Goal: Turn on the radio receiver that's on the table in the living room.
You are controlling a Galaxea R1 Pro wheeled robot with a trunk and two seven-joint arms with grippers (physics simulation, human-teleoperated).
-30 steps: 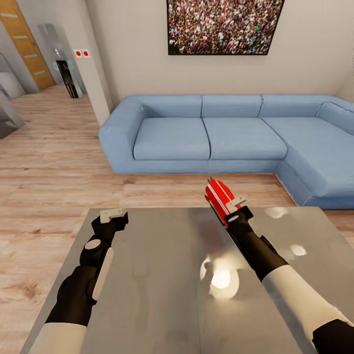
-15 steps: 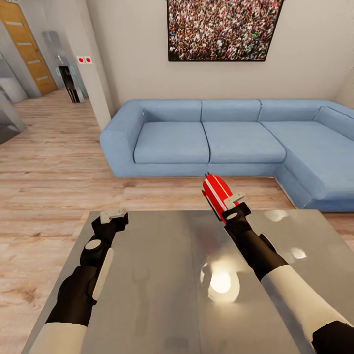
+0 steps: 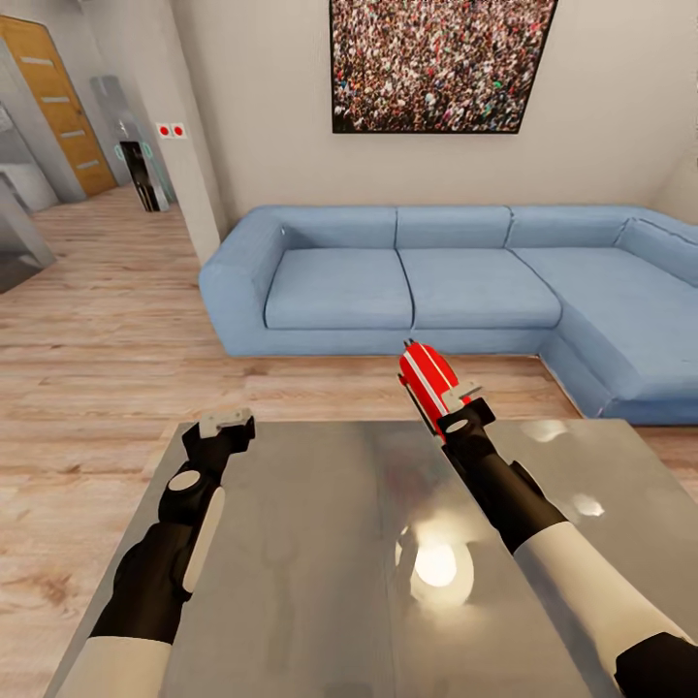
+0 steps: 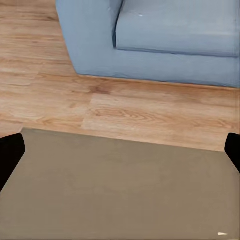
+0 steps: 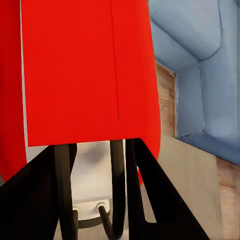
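Observation:
The red radio receiver (image 3: 427, 378) with white stripes hangs tilted in the air above the far edge of the glossy grey table (image 3: 320, 543). My right gripper (image 3: 463, 399) is shut on its near end. In the right wrist view the radio receiver (image 5: 85, 70) looms large and red, its thin metal handle running down between my dark fingers (image 5: 155, 205). My left gripper (image 3: 225, 422) hovers open over the table's far left corner, holding nothing. In the left wrist view its fingertips (image 4: 10, 152) stand wide apart above the table top (image 4: 120, 195).
A blue corner sofa (image 3: 407, 281) stands beyond the table, wrapping round on the right. A crowd picture (image 3: 441, 63) hangs on the white wall. Light wood floor (image 3: 97, 330) stretches left toward a hallway with a wooden door (image 3: 53, 107). A bright lamp reflection (image 3: 436, 562) glares on the table.
The whole picture has shifted downward, so the camera has tilted up. The right gripper still holds the radio receiver, now slightly higher over the table edge. The left arm has kept its place.

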